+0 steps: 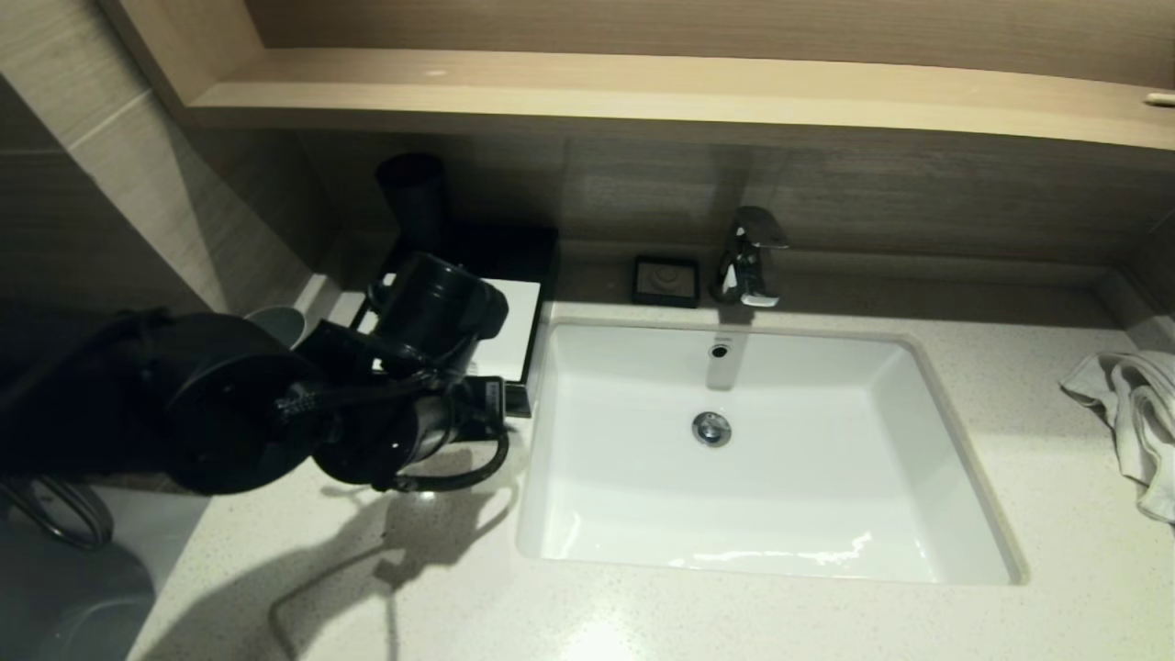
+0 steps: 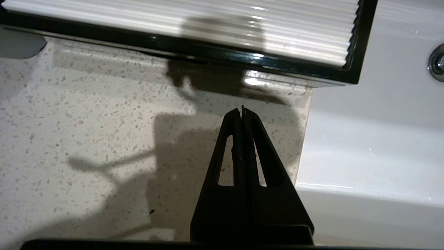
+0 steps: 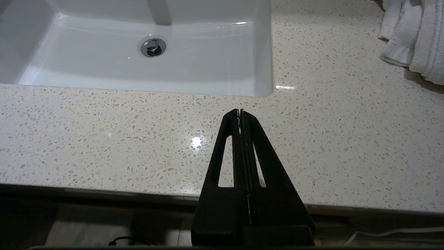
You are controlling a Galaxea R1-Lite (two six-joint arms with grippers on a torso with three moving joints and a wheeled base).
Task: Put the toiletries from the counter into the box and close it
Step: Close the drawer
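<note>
I am seeing a chrome faucet point(image 1: 751, 257), a black soap dish point(image 1: 666, 280) beside it, and a white towel point(image 1: 1129, 413) lying crumpled at right.

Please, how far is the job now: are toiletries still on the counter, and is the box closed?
No toiletries show on the counter, so loading looks done. The box looks closed, its front flush. The left gripper, jaws shut and empty, hangs just before that front. The right gripper is parked, shut, at the counter's near edge. Little seems left.

You have the box point(image 1: 514, 317) on the counter point(image 1: 643, 624) left of the basin point(image 1: 927, 441); soap dish point(image 1: 665, 280) and faucet point(image 1: 751, 257) sit behind the basin; towel point(image 1: 1134, 413) far right; left gripper point(image 2: 241, 110) just before the box.
</note>
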